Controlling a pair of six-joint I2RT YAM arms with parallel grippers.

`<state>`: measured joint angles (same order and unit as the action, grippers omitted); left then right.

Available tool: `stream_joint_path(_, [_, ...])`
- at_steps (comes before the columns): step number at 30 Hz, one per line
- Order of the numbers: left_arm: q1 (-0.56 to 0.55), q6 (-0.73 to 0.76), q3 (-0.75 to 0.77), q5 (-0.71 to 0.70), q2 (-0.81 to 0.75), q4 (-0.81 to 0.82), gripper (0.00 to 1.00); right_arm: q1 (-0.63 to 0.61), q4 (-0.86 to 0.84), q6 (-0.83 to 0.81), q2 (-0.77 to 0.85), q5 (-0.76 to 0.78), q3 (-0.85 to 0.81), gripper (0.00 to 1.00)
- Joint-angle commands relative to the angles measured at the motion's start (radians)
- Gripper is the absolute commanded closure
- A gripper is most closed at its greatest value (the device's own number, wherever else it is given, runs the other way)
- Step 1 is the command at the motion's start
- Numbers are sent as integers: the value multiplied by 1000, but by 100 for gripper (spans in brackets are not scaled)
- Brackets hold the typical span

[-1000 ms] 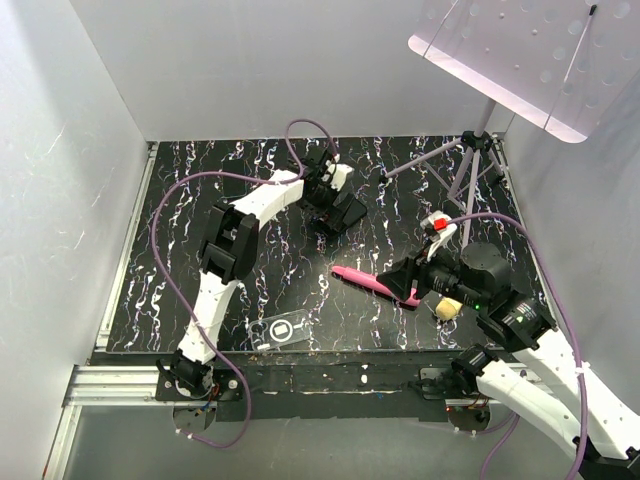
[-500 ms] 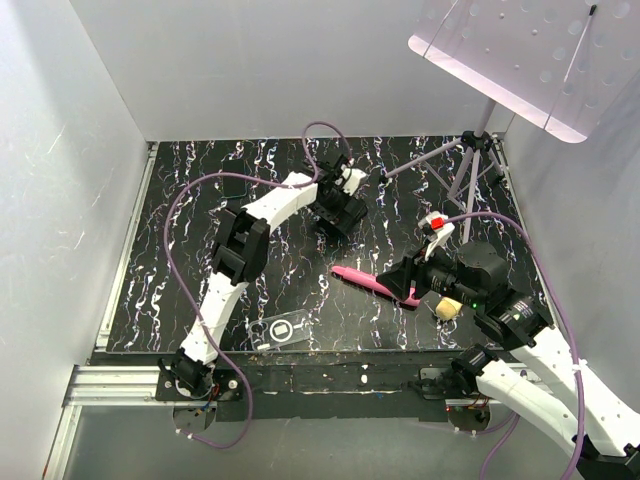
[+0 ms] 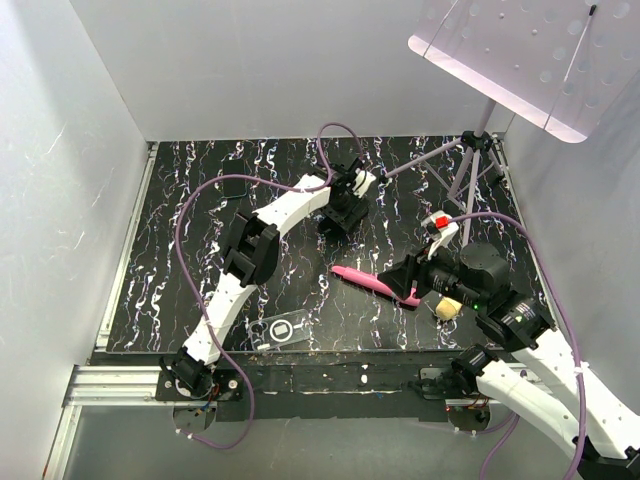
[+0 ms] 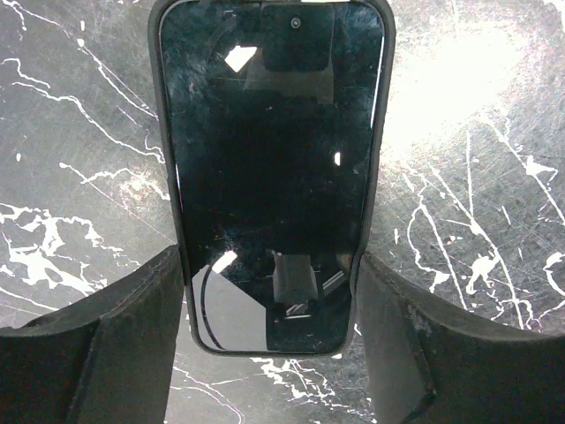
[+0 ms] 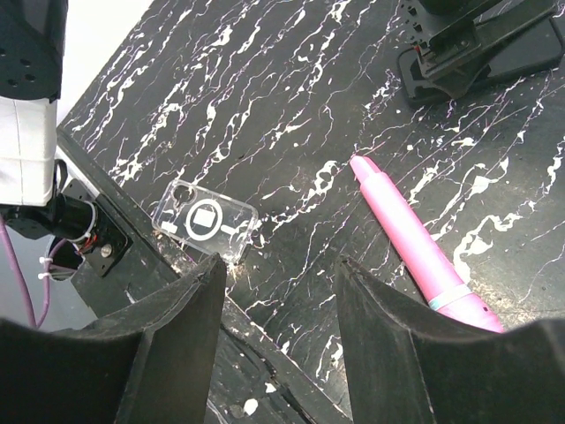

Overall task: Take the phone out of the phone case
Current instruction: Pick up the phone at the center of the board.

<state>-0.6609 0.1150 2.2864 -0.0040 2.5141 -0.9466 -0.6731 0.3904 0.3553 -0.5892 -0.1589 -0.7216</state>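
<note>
The phone (image 4: 269, 168), black with a glossy screen, lies flat on the marbled table at the far centre (image 3: 332, 224). My left gripper (image 4: 269, 265) has its fingers (image 4: 132, 327) against both long edges of the phone's near end; it shows in the top view (image 3: 342, 208). The clear phone case (image 3: 280, 330) with its white ring mark lies empty near the front edge, and shows in the right wrist view (image 5: 205, 221). My right gripper (image 5: 278, 274) is open and empty above mid-table, right of the case (image 3: 408, 280).
A pink pen (image 3: 372, 283) lies mid-table beside my right gripper, also in the right wrist view (image 5: 419, 247). A small pale yellow object (image 3: 447, 308) sits under the right arm. A tripod stand (image 3: 470, 165) is at the back right. White walls enclose the table.
My left arm has reached further right and turned, its gripper shifting right over the phone. The right arm, case and pen have not moved.
</note>
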Motion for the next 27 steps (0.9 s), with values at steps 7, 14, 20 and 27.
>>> stream_joint_path(7, [12,-11,-348,-27,-182,-37,82,6,-67,53,-46,6,4,41])
stream_joint_path(14, [33,-80,-548,-7,-307,11,22,7,-84,54,-75,-5,-4,41])
stream_joint_path(20, [56,-69,-467,4,-242,-4,2,7,-88,54,-84,-10,-12,41])
stream_joint_path(27, [60,-46,-332,4,-143,-54,7,9,-71,51,-81,-1,-10,41])
